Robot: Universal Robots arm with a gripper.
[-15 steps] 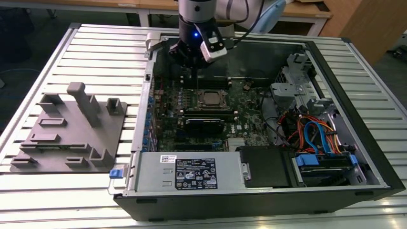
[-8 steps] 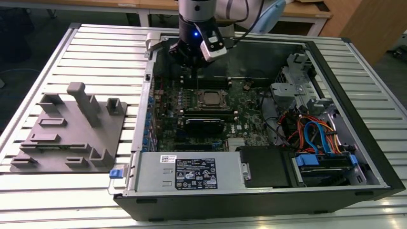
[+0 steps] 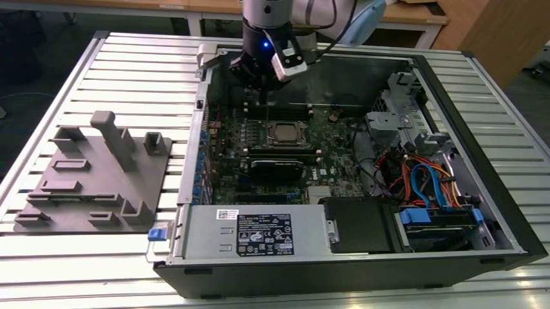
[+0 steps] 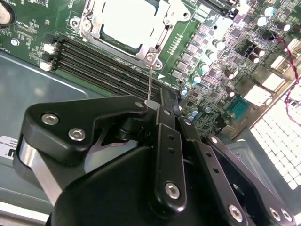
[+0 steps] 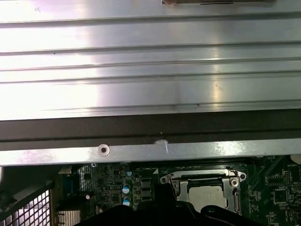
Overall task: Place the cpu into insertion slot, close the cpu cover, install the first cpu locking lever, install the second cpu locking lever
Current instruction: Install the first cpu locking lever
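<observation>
Looking into the open computer case (image 3: 344, 265), I see the cpu (image 4: 127, 21) seated in its socket toward the far side of the motherboard (image 3: 257, 168), with the cpu cover (image 4: 88, 20) lying flat around it. The gripper (image 4: 153, 101) hangs over the memory slots (image 4: 103, 59) just beyond the socket. Its fingers are drawn together on the tip of a thin locking lever (image 4: 150, 80) that runs from the socket's corner.

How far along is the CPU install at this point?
The cpu lies seated, with the cpu cover down around it. The gripper is at the free end of a thin locking lever, which is raised off the motherboard, not latched. The other lever's state cannot be told.
</observation>
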